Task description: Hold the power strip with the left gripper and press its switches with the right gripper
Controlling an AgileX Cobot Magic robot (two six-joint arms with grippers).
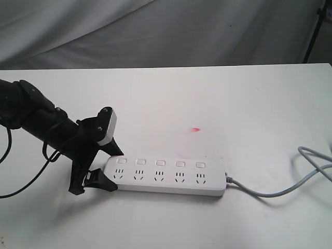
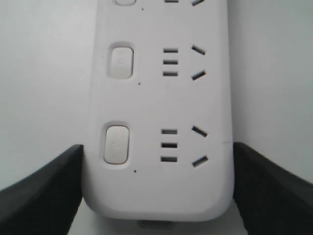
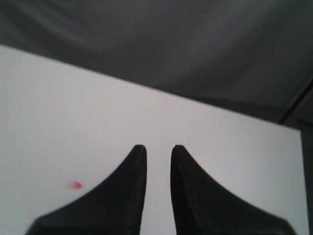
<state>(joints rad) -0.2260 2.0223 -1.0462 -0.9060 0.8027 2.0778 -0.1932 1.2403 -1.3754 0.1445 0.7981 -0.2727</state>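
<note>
White smooth power strip [image 2: 161, 98] — rounded end gripped by left claw [image 2: 157, 147]

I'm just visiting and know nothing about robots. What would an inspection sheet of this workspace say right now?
Surface: white table, one small red mark.
Job's things: power strip lying flat, five switches in a row, none being pressed.
Clutter: nothing seen.
Grippers: left gripper clamps the strip's end, a finger on each long side; right gripper hangs over the table, jaws narrowly apart, empty.
Cables: grey cable leaves the strip's far end and exits the view; black cables trail from the left arm.
Surroundings: grey cloth backdrop; dark stand at one corner.
</note>
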